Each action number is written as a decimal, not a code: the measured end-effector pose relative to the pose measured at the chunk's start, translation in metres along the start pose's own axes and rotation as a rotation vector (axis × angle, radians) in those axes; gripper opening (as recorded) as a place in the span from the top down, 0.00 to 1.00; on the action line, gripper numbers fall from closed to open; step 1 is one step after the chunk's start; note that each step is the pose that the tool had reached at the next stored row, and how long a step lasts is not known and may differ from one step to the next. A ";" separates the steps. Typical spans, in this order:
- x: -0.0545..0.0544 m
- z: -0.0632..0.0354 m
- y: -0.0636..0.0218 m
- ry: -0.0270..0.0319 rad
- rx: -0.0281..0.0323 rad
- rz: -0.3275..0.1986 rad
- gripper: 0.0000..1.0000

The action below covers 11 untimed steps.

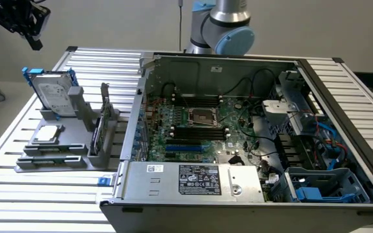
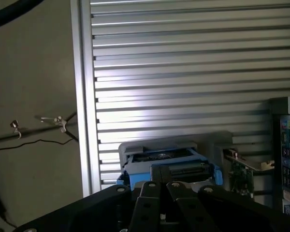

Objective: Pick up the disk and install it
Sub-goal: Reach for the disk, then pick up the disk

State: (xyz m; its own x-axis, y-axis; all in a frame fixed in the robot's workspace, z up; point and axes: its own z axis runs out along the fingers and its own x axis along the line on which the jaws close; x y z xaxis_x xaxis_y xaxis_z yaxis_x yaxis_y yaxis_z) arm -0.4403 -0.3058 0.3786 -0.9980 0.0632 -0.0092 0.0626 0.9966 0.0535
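1. The ribbed metal table [image 1: 18, 204] fills the frame from left to right in the exterior view and carries everything else
2. The open computer case [image 1: 219, 70] takes up the centre and right of the exterior view, with its motherboard exposed and a blue-railed drive cage [image 1: 322, 187] in the lower right corner
3. The robot arm [image 1: 228, 29] rises behind the case at the top centre
4. A grey parts stand [image 1: 63, 155] sits on the table at the exterior view's left, just beside the case
5. The disk [image 1: 52, 94] stands on edge in that stand, leaning slightly, with its label facing the camera and its blue rail frame showing at the top corners. The wrist view looks onto its upper edge [image 2: 169, 164]
6. The gripper [image 1: 34, 41] hangs in the upper left corner, above the disk and well apart from it. In the wrist view its fingers [image 2: 150, 203] are pressed together and hold nothing
7. The step in hand looks like the approach. To do it well, centre the gripper [image 2: 162, 186] over the disk's top edge, match the disk's lean, and part the fingers before coming down, so that they straddle the frame and do not knock it
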 end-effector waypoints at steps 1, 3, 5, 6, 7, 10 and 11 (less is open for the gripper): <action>0.000 0.0001 -0.0001 -0.0001 0.0000 0.000 0.89; 0.001 0.0000 -0.0001 0.0000 0.0000 0.000 0.89; 0.001 0.0000 -0.0001 0.0000 0.0000 0.000 0.89; 0.001 0.0000 -0.0001 0.0000 0.0000 0.000 0.89; 0.002 0.0000 -0.0001 0.0000 0.0000 0.000 0.89; 0.002 0.0000 -0.0002 0.0000 0.0000 0.000 0.89; 0.002 0.0000 -0.0002 -0.0001 0.0000 0.000 0.89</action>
State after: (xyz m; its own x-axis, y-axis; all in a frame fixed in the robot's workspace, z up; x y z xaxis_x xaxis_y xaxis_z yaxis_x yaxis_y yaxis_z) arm -0.4424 -0.3058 0.3785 -0.9980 0.0630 -0.0093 0.0625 0.9966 0.0535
